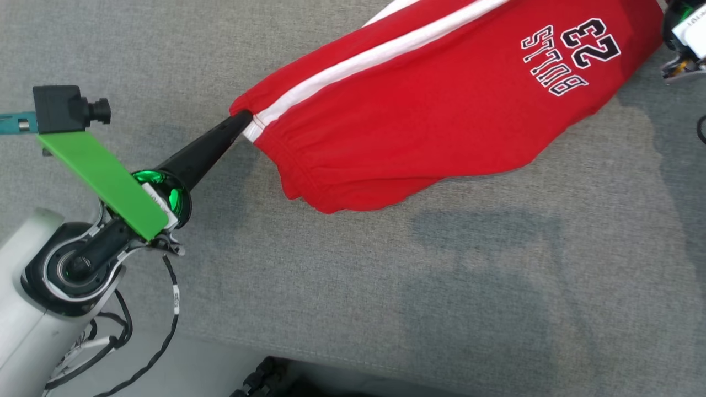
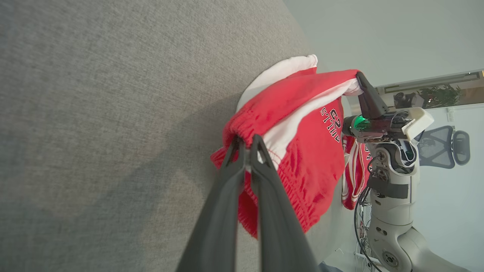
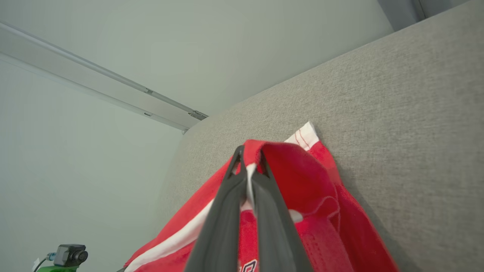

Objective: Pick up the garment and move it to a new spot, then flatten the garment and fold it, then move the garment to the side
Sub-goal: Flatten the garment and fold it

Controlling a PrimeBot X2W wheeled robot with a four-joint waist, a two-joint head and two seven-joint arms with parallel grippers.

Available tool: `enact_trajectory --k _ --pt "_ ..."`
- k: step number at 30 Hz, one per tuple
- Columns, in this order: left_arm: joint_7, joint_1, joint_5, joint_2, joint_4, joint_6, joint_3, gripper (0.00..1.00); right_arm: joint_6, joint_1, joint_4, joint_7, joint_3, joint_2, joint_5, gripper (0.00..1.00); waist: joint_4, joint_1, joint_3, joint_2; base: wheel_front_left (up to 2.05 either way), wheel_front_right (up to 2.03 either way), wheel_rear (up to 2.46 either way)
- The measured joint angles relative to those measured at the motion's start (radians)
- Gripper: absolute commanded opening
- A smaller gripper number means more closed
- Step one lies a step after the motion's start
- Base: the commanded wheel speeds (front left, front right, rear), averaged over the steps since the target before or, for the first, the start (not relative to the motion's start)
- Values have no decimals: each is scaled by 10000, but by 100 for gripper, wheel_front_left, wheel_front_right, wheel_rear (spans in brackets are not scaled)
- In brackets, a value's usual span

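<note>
red garment (image 1: 441, 110), left gripper (image 1: 244, 117) and right gripper (image 3: 250, 153) pinching it, grey upholstery (image 1: 331, 286), pale wall (image 3: 94, 170)

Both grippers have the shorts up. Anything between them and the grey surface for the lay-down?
Nothing visible. The left gripper and right gripper are each shut on an edge of the red shorts, and the grey surface below carries only their shadow in the head view.
</note>
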Motion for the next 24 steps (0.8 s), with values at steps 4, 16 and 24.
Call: enact_trajectory --k 4,16,24 --pt "61 -244 0 -255 422 -2 -12 0 -2 -384 508 0 238 301 -173 0 228 0 239 0 0 0 0" --pt "221 -758 98 -686 1281 -198 -171 29 -2 -1337 1684 -113 357 589 -468 7 270 -1 266 0 0 0 0" --pt "213 -1032 679 -771 1689 -359 -395 100 67 -1610 2303 -251 825 968 -732 100 194 -1 161 0 0 0 0"
